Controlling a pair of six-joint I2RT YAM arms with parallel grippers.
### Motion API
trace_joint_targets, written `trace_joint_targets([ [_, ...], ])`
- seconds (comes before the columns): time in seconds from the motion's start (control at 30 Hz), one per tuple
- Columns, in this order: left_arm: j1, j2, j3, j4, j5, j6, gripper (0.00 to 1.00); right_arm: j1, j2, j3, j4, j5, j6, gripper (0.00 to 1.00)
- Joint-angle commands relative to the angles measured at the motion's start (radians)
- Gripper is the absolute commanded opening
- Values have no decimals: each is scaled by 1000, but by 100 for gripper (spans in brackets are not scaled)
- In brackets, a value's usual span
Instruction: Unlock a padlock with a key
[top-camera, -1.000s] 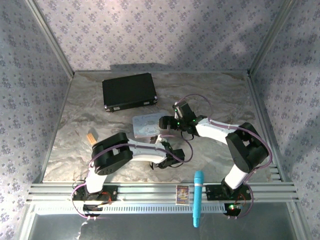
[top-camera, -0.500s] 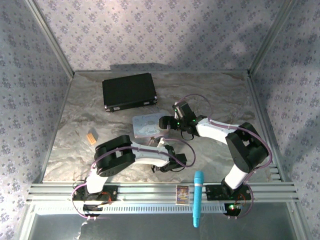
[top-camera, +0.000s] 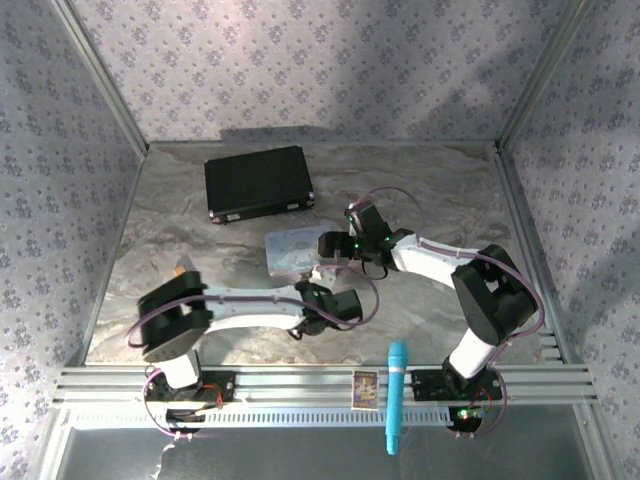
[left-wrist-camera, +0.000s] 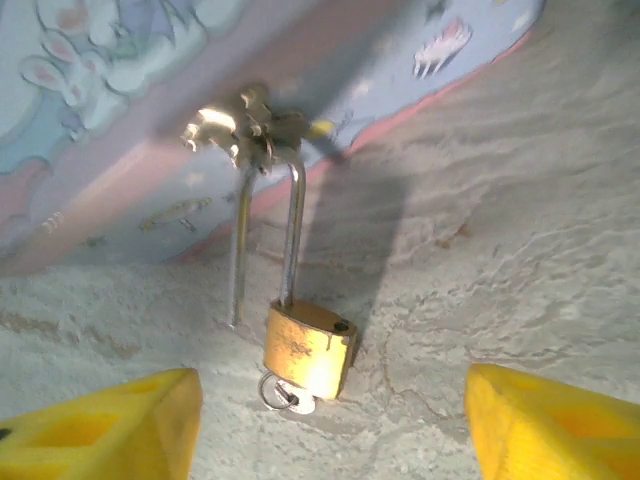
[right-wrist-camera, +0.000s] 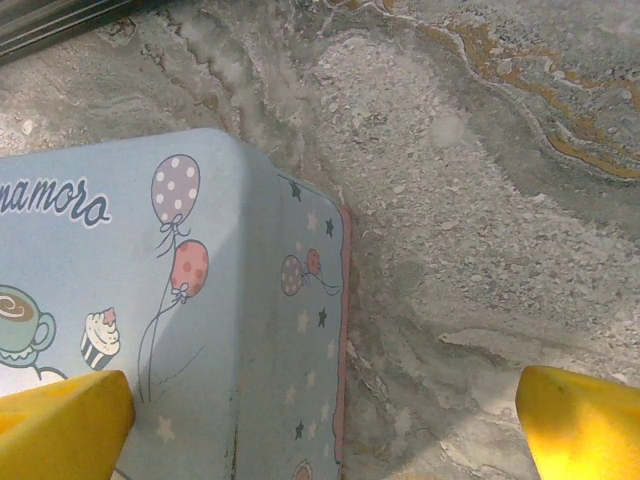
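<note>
Padlock (left-wrist-camera: 308, 350) lies on the grey marbled table (left-wrist-camera: 520, 240), right next to the pastel cartoon tin (left-wrist-camera: 120, 90). Its thin silver shackle (left-wrist-camera: 292, 230) goes up through the shiny catch (left-wrist-camera: 245, 125) on the tin's side. One leg of the shackle goes into the gold lock body. The other leg ends in the air just beside the body. The tiny silver key (left-wrist-camera: 285, 393) sticks out of the bottom of the padlock.

The left gripper (left-wrist-camera: 330, 430) is low, near the key end of the padlock. Its yellow fingers (left-wrist-camera: 100, 425) are spread wide apart and hold nothing.

The right gripper (right-wrist-camera: 320, 420) hangs over a corner of the tin, where balloons (right-wrist-camera: 175, 190) and a cupcake (right-wrist-camera: 100, 335) are drawn. Its fingers are spread wide too, with one tip over the lid and the other over the table.

A black case (top-camera: 258, 182) lies well apart, at the back of the table.
</note>
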Motion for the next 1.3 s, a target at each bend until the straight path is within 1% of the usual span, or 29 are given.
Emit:
trace_joint_targets([
  [0.0,71,-141,-69,117,110,56,87,-7,22,16,-151,42,-54,99],
  [0.03,96,-187,-91,148,142,65,91,-8,12,28,-154,38,-64,99],
  [0.07,121,-238,-117,177,167,71,92,-10,1,40,-155,26,-73,99],
  [0.17,199,-362,-194,260,262,70,93,-17,-36,83,-158,-10,-89,99],
  [0.23,241,-428,-245,317,314,64,93,-16,-70,99,-159,-9,-99,99],
  [0.37,303,-501,-329,397,385,34,92,-15,-155,103,-175,4,-96,99],
  [0.43,320,-517,-353,408,395,18,90,-5,-200,85,-179,3,-85,99],
  [0.57,343,-546,-395,452,432,-8,85,54,-288,17,-200,24,-58,99],
  [0.67,388,-559,-436,493,492,-48,67,124,-339,-55,-182,31,-2,98],
  [0.7,408,-564,-446,491,501,-71,63,155,-349,-78,-171,43,18,98],
  [0.73,423,-569,-457,487,504,-89,63,185,-353,-94,-163,55,30,97],
  [0.8,455,-595,-480,481,509,-114,65,255,-344,-120,-147,97,65,96],
  [0.93,480,-648,-488,445,490,-112,67,379,-275,-129,-116,206,118,94],
  [1.03,506,-674,-497,422,484,-118,69,437,-185,-106,-80,232,135,89],
  [1.17,530,-697,-514,400,481,-129,70,508,-65,-21,-97,287,113,85],
  [1.27,538,-718,-534,397,478,-145,70,543,19,37,-118,334,94,84],
])
